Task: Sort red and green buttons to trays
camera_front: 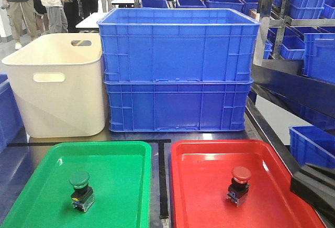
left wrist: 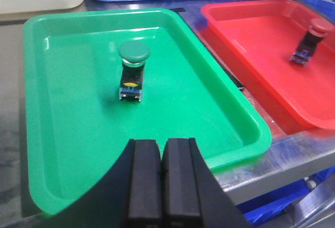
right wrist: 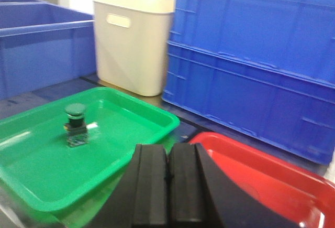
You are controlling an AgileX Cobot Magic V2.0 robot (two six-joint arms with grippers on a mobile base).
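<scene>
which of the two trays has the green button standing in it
The green tray, on the left beside the red tray. The green button stands upright in it; the red tray holds the red button.

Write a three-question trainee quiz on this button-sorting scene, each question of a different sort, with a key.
1. True or false: the green button stands in the green tray.
2. Which tray holds the red button? A green, B red tray.
3. Fill in: both the left gripper and the right gripper are ____.

Key: 1 true; 2 B; 3 shut.
</scene>
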